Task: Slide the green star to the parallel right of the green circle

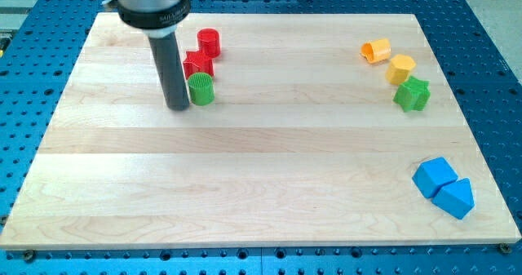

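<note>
The green star (412, 94) lies near the view's right edge of the wooden board (245, 185), just below a yellow hexagon. The green circle (201, 88) stands at the upper left, below a red star. My tip (177, 107) rests on the board right beside the green circle, on its left, touching or nearly touching it. The green star is far to the right of my tip.
A red star (198, 64) and a red cylinder (209, 42) sit just above the green circle. A yellow cylinder (376, 51) and a yellow hexagon (400, 68) lie above the green star. Two blue blocks (434, 177) (454, 197) sit at the lower right.
</note>
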Motion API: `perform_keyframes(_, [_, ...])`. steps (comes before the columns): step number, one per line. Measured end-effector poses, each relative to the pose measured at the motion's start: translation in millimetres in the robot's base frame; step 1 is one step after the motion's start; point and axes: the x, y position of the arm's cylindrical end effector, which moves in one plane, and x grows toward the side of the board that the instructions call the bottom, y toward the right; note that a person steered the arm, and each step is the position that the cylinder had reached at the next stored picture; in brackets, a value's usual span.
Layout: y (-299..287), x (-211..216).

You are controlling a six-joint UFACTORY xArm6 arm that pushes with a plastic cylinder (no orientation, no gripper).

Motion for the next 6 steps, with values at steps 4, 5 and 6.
perform_keyframes(4, [401, -8])
perform_keyframes(5, [376, -21])
perform_keyframes(6, [295, -13])
